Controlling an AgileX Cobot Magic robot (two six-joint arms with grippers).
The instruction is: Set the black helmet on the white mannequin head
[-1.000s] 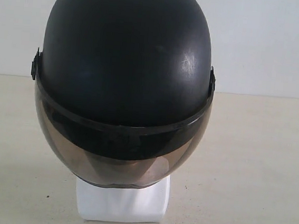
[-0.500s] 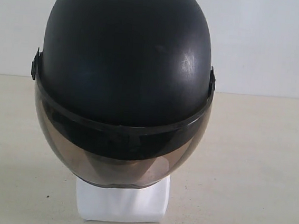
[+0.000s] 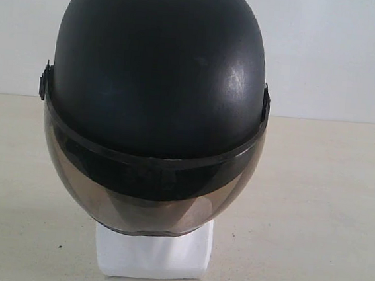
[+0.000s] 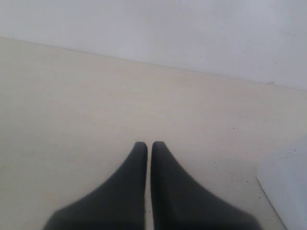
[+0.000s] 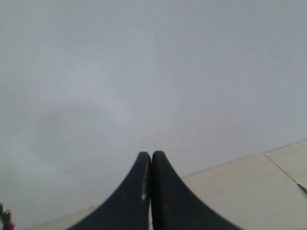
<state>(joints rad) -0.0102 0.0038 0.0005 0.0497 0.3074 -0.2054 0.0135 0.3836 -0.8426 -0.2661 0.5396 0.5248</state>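
Observation:
The black helmet [image 3: 157, 78] sits on the white mannequin head in the exterior view, its smoky visor [image 3: 148, 200] down over the face. Only the head's squarish white base [image 3: 153, 253] shows below the visor. Neither gripper appears in the exterior view. My left gripper [image 4: 149, 143] is shut with nothing between its fingers, low over the beige table. A white corner [image 4: 288, 184] shows at that view's edge; I cannot tell whether it is the base. My right gripper [image 5: 151, 154] is shut and empty, pointing at the pale wall.
The beige table [image 3: 320, 213] spreads on both sides of the head and meets a plain pale wall [image 3: 342, 56] behind. A small red-and-black thing [image 5: 5, 218] shows at the edge of the right wrist view.

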